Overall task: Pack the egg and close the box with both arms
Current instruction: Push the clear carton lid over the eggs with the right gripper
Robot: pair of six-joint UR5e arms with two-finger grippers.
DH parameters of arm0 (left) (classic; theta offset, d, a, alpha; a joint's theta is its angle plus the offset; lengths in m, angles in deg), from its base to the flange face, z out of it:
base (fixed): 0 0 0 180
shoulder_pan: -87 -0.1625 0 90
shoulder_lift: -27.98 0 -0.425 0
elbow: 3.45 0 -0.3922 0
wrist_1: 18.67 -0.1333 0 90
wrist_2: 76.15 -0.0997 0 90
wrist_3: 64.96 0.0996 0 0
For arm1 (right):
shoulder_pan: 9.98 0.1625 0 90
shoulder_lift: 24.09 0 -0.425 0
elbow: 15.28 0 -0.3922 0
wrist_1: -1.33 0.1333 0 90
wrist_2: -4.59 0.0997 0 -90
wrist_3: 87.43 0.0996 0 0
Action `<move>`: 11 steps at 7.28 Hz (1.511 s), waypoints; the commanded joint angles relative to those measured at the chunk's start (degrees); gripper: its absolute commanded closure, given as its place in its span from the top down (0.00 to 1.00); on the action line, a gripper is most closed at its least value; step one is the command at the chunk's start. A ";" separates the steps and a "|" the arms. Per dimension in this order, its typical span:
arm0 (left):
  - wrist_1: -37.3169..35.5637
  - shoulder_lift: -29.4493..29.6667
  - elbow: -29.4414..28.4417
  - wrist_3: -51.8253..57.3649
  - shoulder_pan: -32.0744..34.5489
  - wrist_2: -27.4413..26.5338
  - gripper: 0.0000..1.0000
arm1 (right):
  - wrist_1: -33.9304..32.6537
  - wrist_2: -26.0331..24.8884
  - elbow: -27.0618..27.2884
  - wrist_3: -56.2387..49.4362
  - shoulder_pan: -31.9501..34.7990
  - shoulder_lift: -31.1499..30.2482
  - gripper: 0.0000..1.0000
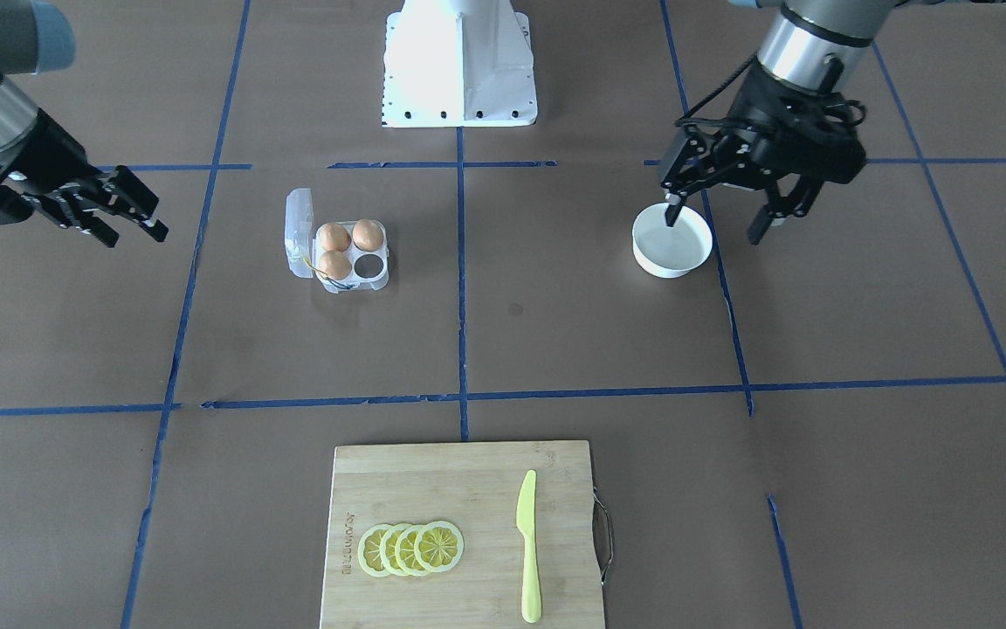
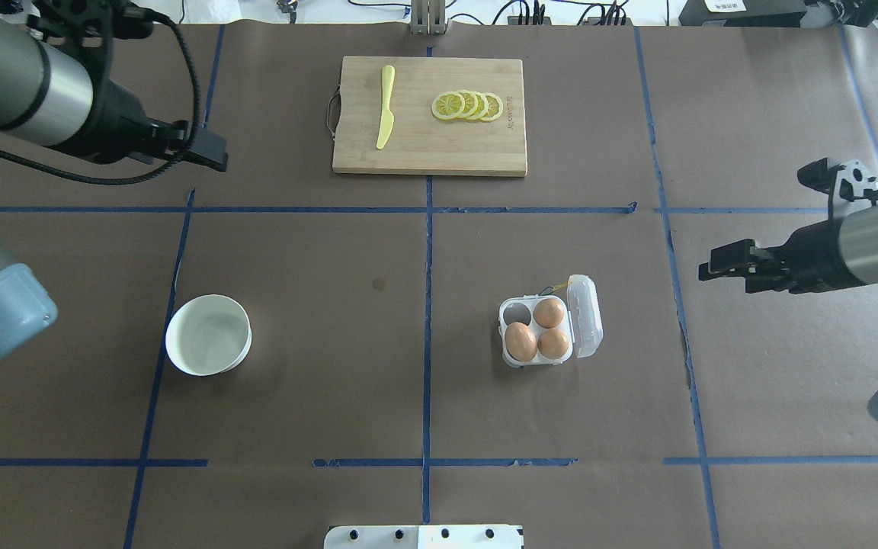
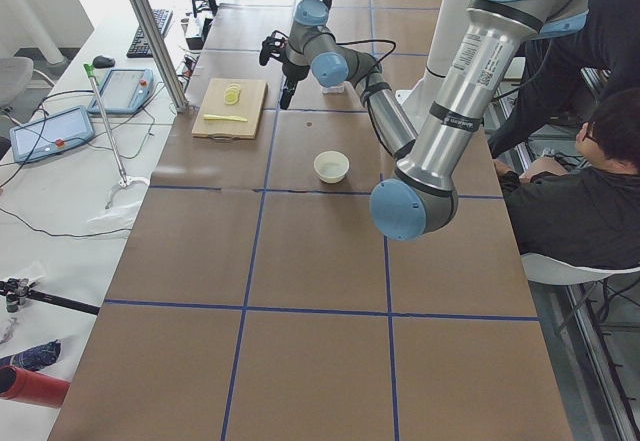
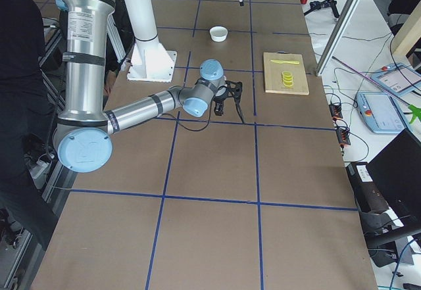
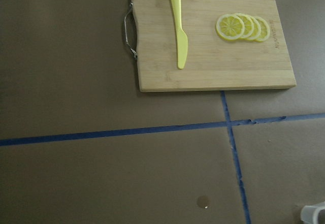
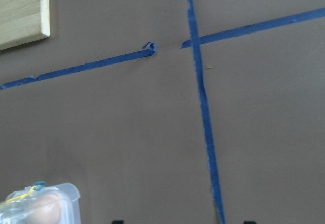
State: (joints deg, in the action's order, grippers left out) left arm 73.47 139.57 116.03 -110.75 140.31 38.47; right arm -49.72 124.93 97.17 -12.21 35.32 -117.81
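Now: right gripper hangs off the table surface, jaws spread wide and empty. The wrist view shows both tips far apart with bare paper between them.

Left gripper is also spread wide and holds nothing. The white bowl lies below its jaws, not touched, and looks empty.

The box sits well apart from both sets of jaws, nearer the right pair. In the right wrist view, only its corner shows, off to one side of the tips.

Three brown eggs fill three cells, and I cannot tell which is the task's own. The fourth cell is bare. No loose egg is in sight.

The lid is folded open on the side of the box facing the right jaws. My read is that closing it is what remains.

Risks, as judged:
- The box is light, thin plastic. A push on the lid from the right jaws alone would likely slide or tip it unless the left jaws brace the far wall.
- The left jaws have a long reach across, so a late brace would have the same result.
- A fingertip coming in low could strike an egg top.
- The yellow band by the hinge may snag or keep the lid from latching.
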 commanded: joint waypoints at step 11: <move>1.27 -10.23 -3.47 27.57 11.91 0.69 1.00 | -11.96 -3.80 -3.22 5.56 -10.61 27.81 1.00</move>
State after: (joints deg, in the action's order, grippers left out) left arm 73.83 132.11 112.83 -84.87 152.07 39.03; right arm -61.06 120.84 92.40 -6.65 22.44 -90.00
